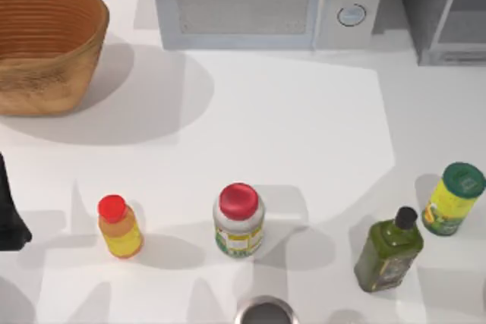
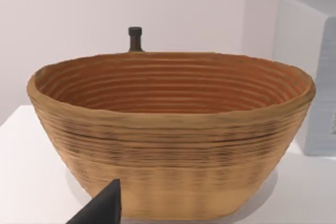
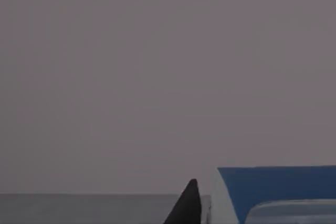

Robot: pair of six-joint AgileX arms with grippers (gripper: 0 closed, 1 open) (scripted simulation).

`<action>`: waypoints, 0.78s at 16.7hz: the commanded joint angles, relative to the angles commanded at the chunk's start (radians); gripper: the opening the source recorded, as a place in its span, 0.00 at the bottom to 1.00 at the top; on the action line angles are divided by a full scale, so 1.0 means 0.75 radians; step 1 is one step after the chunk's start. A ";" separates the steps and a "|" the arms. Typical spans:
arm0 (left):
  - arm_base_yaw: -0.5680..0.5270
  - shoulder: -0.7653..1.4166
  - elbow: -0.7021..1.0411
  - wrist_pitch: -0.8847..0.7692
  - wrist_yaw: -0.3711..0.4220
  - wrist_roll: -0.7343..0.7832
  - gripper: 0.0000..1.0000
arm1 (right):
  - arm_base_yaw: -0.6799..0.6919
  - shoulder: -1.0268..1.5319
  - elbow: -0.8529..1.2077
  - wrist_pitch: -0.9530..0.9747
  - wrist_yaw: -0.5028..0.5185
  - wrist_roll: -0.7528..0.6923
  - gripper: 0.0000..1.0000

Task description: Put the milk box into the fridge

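The milk box [image 3: 275,190] appears in the right wrist view as a blue top with a white edge. It lies against one dark finger [image 3: 186,205] of my right gripper [image 3: 215,211], which is shut on it. A plain grey wall [image 3: 157,77] rises behind the box, above a darker grey floor strip. The fridge [image 1: 444,13] is the grey cabinet at the top view's far right corner, only partly in frame. My left arm [image 1: 9,214] is parked at the table's left edge, its gripper [image 2: 102,208] facing the basket.
A woven basket [image 1: 45,43] stands at the far left, and a light-grey microwave [image 1: 266,1] sits at the back. Along the front stand a red-capped yellow bottle [image 1: 119,227], a red-capped white jar [image 1: 238,220], a green oil bottle [image 1: 389,252], a green-lidded can [image 1: 453,199] and a metal cup [image 1: 265,311].
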 joint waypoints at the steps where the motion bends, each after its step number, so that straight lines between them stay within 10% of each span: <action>1: 0.000 0.000 0.000 0.000 0.000 0.000 1.00 | 0.002 0.007 0.011 -0.012 0.003 0.000 0.00; 5: 0.000 0.000 0.000 0.000 0.000 0.000 1.00 | 0.003 0.008 0.012 -0.013 0.004 0.000 0.00; 13: 0.000 0.000 0.000 0.000 0.000 0.000 1.00 | 0.003 0.008 0.012 -0.013 0.004 0.000 0.60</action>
